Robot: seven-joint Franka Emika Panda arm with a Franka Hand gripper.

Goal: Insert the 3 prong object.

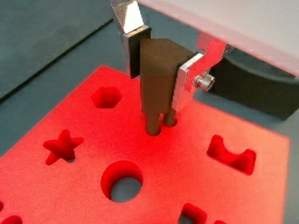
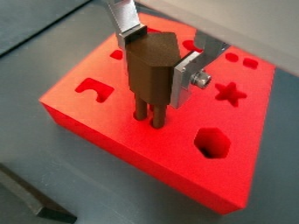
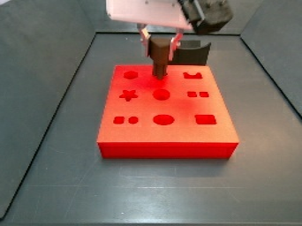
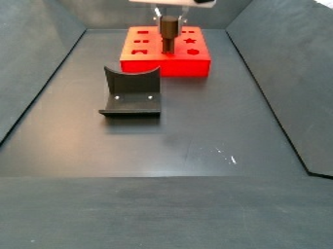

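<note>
My gripper is shut on the 3 prong object, a dark brown upright block with thin prongs at its lower end. It also shows in the other wrist view. The prongs reach down to the top of the red block; I cannot tell how deep they sit. In a side view the gripper holds the object over the far middle of the red block. The other side view shows the gripper, the object and the red block at the far end.
The red block has several shaped holes: a hexagon, a star, a round one. The dark fixture stands on the grey floor beside the block and also shows behind it. Bin walls surround the floor.
</note>
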